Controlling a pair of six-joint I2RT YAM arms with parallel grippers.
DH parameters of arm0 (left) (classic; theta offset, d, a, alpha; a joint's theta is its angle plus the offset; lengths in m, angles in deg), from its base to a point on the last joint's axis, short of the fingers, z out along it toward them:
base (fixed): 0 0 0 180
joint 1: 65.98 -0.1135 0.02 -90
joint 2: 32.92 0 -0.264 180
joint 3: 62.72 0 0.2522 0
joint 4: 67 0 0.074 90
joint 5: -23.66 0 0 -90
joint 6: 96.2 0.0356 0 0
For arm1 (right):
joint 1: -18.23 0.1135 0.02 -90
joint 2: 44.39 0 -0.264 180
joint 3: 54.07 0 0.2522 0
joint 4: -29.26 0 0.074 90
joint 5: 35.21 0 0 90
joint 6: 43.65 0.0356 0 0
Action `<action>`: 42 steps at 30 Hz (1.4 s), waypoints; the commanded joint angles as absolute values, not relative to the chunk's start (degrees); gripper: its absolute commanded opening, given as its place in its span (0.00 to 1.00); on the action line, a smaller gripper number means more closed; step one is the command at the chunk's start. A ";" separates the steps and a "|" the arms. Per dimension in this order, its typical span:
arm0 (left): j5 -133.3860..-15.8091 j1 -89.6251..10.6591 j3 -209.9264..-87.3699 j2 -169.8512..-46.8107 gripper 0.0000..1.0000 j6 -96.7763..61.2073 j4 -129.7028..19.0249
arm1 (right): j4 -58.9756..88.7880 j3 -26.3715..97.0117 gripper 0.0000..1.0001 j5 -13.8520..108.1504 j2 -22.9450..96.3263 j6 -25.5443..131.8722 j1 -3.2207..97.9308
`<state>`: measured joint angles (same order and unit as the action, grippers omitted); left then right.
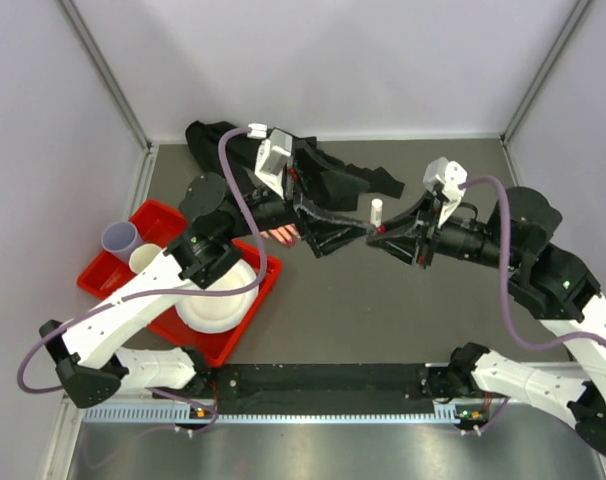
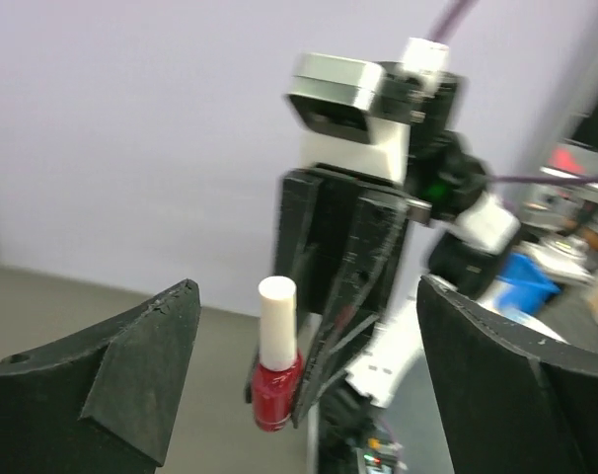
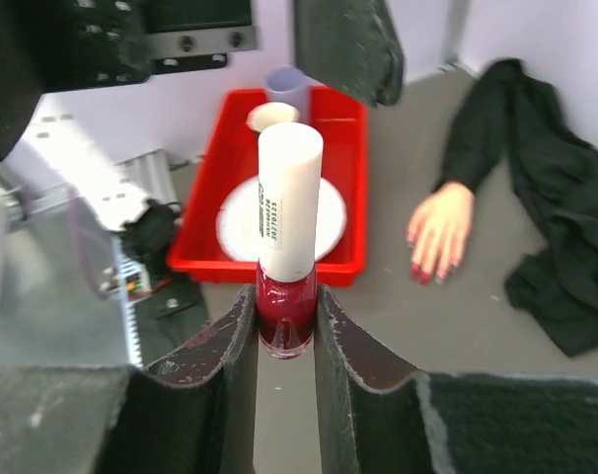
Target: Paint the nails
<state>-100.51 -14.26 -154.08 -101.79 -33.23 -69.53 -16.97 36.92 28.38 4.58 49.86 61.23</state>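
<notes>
1. The nails (image 3: 417, 268) are tiny dark-red tips on the mannequin hand (image 3: 439, 227). It lies palm down on the desk (image 1: 383, 320), left of centre and just beside the red tray (image 3: 340, 265). Its black sleeve (image 3: 536, 178) trails toward the far edge.
2. They look hard and smooth. The hand seems light and could slide, so only a soft brush stroke suits them, not a grasp.
3. The right tool (image 3: 284, 296) is clamped narrow on the glass body of the polish bottle (image 3: 284, 318), holding it upright above mid-desk.
4. The glass is probably slick and breakable, so the low, firm grip looks right.
5. The left tool (image 2: 307, 296) gapes wide, one finger on either side of the white cap (image 2: 276, 318) without touching it.
6. The cap is the place to take hold: pinch its straight sides, then twist.
</notes>
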 commanded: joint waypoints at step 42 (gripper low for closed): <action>-134.10 -12.19 -151.98 -116.78 0.00 -72.07 -124.93 | -4.36 35.10 0.00 4.59 2.63 55.85 61.47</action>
